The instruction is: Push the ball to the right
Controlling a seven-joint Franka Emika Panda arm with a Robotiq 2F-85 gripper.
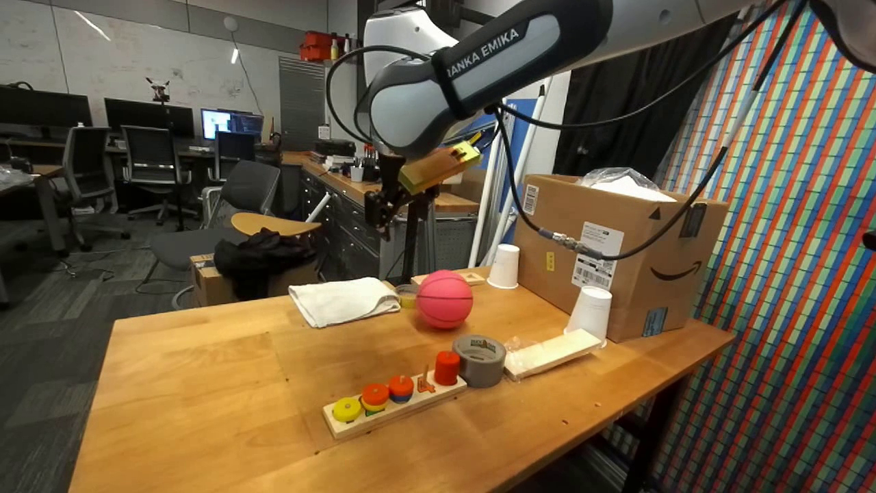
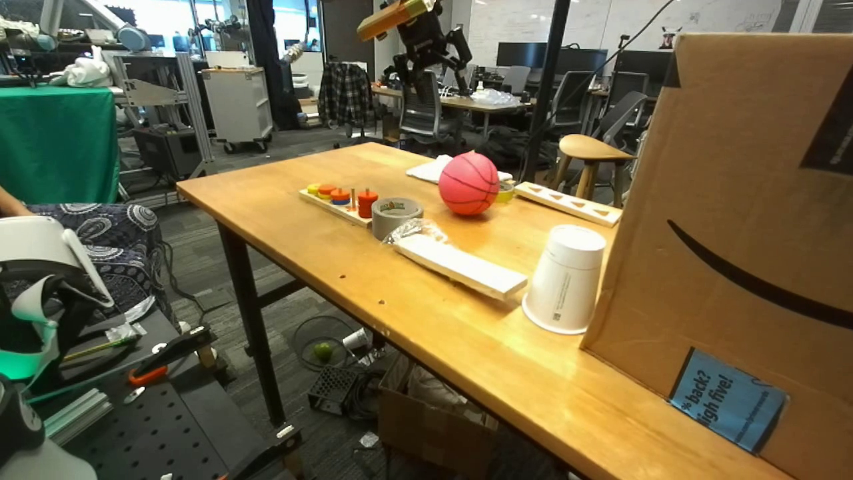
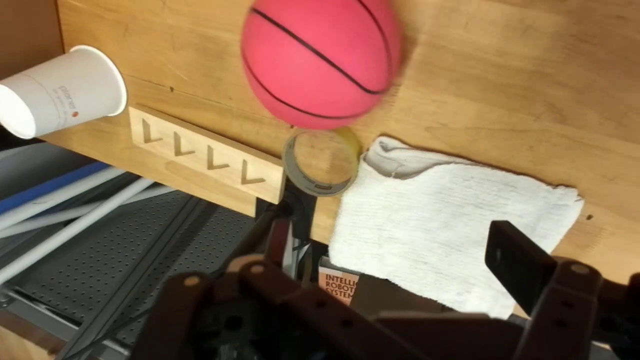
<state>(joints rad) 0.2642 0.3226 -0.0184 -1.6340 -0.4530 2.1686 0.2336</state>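
Note:
The pink ball with black lines rests on the wooden table. It also shows in an exterior view and at the top of the wrist view, where its upper edge is cut off. My gripper is open and empty, its two fingers wide apart. It hangs well above the table, over the white cloth and the table's edge in the wrist view, apart from the ball. The gripper also shows in both exterior views, high above the table.
A tape roll and a white cloth lie beside the ball, near a notched wooden bar. A grey tape roll, a ring stacker and a pale plank stand nearby. White cups flank a large cardboard box.

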